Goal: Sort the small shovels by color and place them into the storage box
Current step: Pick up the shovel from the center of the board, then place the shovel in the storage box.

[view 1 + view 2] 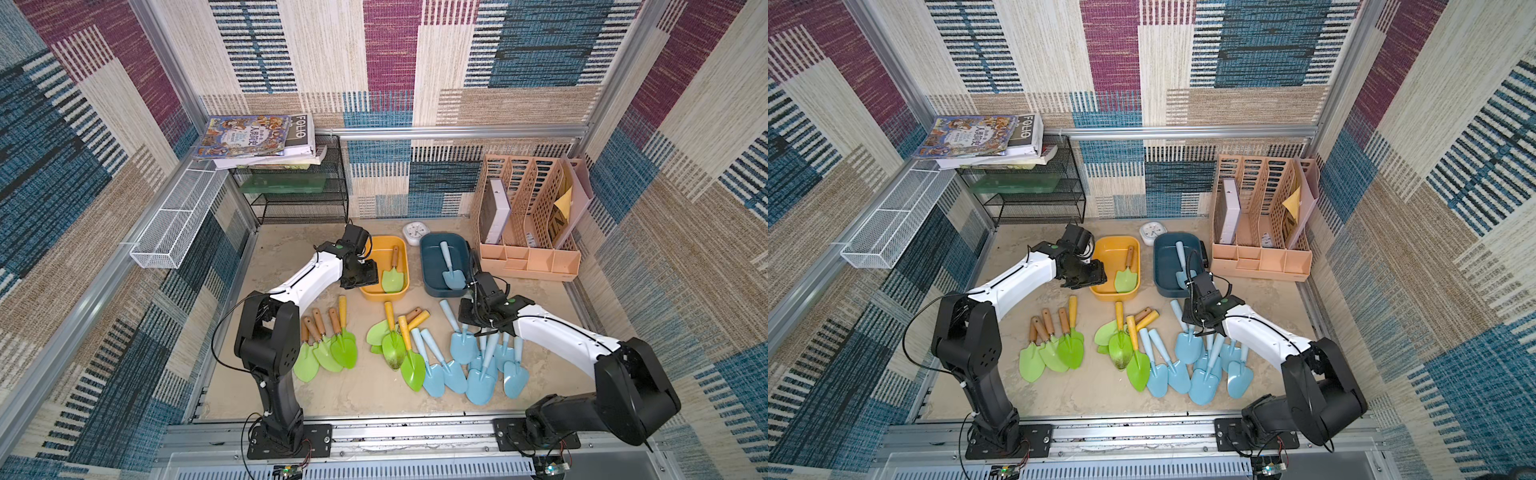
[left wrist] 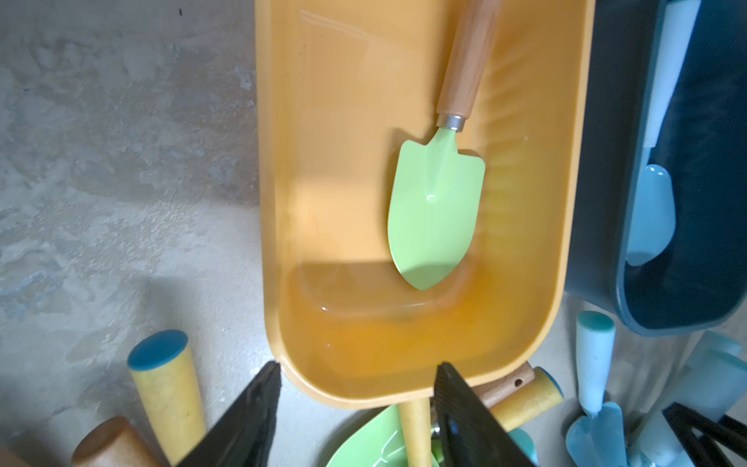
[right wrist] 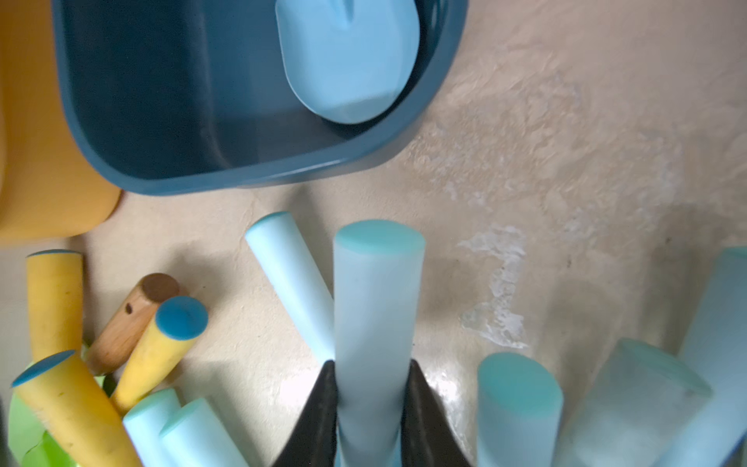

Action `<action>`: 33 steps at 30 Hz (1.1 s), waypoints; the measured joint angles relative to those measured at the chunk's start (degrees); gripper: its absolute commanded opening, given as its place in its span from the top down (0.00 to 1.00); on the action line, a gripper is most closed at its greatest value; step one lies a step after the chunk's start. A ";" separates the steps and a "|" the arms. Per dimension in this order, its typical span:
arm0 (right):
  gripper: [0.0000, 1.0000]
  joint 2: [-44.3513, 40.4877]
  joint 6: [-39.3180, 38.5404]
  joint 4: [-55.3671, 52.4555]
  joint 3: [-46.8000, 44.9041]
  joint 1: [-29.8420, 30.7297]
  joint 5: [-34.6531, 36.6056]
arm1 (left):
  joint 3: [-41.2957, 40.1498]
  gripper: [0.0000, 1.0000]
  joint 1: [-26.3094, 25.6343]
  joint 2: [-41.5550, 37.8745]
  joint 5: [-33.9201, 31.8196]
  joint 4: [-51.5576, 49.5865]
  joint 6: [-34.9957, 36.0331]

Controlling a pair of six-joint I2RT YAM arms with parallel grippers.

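As right tool (image 3: 374,366) pinches, blue shovel handle (image 3: 378,307) sits between jaws.

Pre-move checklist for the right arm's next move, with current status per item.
1. Right gripper shut on the handle of the light blue plastic shovel: ok.
2. Held shovel's blade free of the neighbouring blue shovels: cannot tell, the blade is hidden in the wrist view.
3. Dark blue plastic tub has room: ok, only one light blue shovel inside.
4. Left gripper open and empty, over the near rim of the yellow plastic tub: ok.
5. Colours sorted correctly: ok, the yellow tub holds only a green-bladed wooden-handled shovel.
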 measured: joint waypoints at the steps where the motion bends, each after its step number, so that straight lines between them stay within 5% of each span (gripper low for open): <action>1: 0.90 -0.90 -0.22 -0.83 0.52 -0.24 -0.46 | 0.13 0.38 0.00 0.24 0.15 0.15 -0.28; 12: 0.90 2.19 -7.43 -5.84 17.66 -6.40 -2.21 | -0.98 0.38 0.02 0.35 1.33 0.98 -1.38; 33: 0.89 48.33 -23.19 -6.80 66.84 -13.14 -7.54 | -6.25 0.38 0.13 -5.81 -2.19 0.00 -2.95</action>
